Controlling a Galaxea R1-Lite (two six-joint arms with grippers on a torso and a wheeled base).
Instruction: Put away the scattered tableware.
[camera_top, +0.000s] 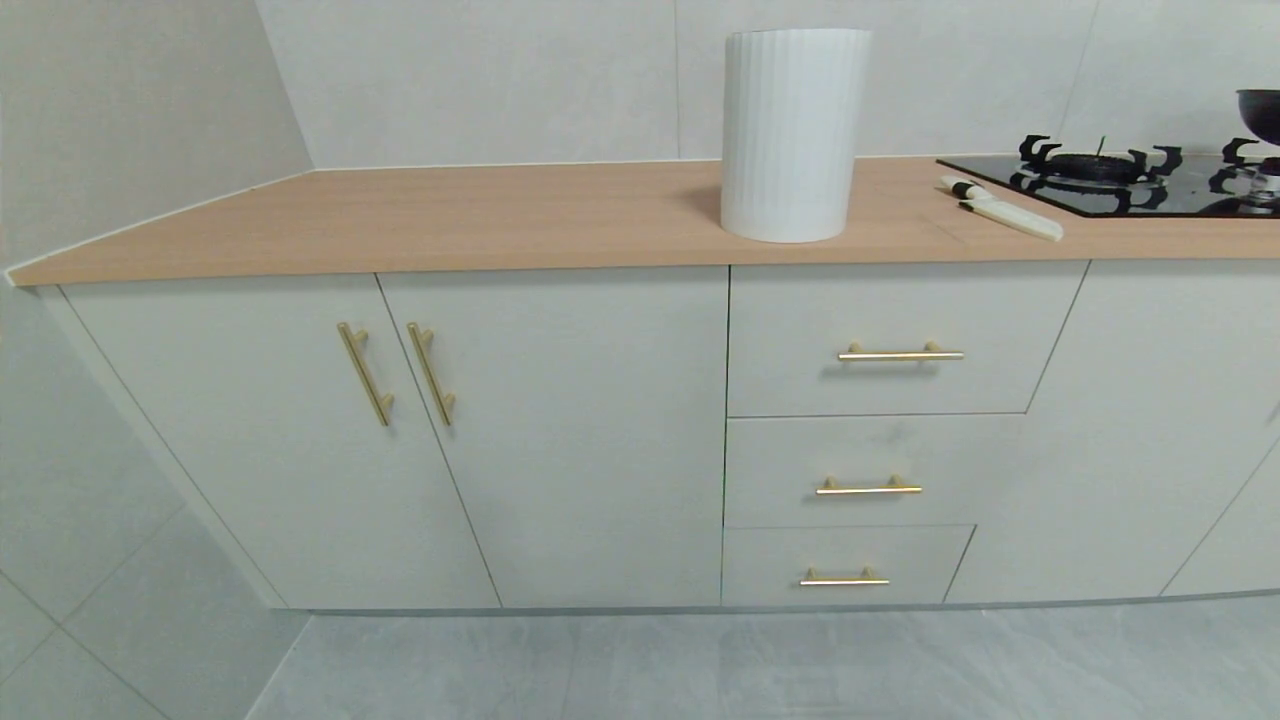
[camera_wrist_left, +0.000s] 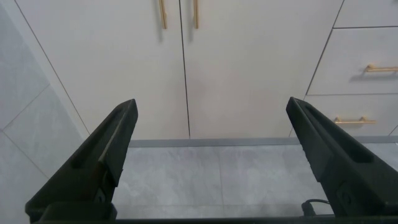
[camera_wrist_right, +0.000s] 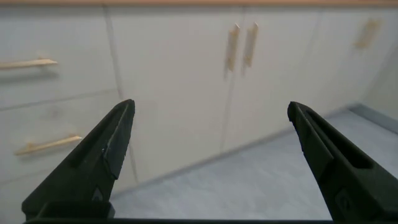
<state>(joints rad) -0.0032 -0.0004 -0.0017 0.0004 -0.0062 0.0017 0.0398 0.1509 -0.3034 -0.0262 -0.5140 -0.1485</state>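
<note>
While utensils (camera_top: 1000, 208) lie near it, the ribbed canister (camera_top: 793, 135) stands upright.

Home kitchen: wood countertop (camera_top: 450, 215), gas hob (camera_top: 1120, 180), tiled wall (camera_top: 480, 80), brass-handled cabinets (camera_top: 560, 440).

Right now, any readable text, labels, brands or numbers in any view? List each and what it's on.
None readable.
The white ribbed container, the white knife-like utensil, the hob and the cabinet fronts carry no visible print.
No marks on the left gripper or the right gripper.
</note>
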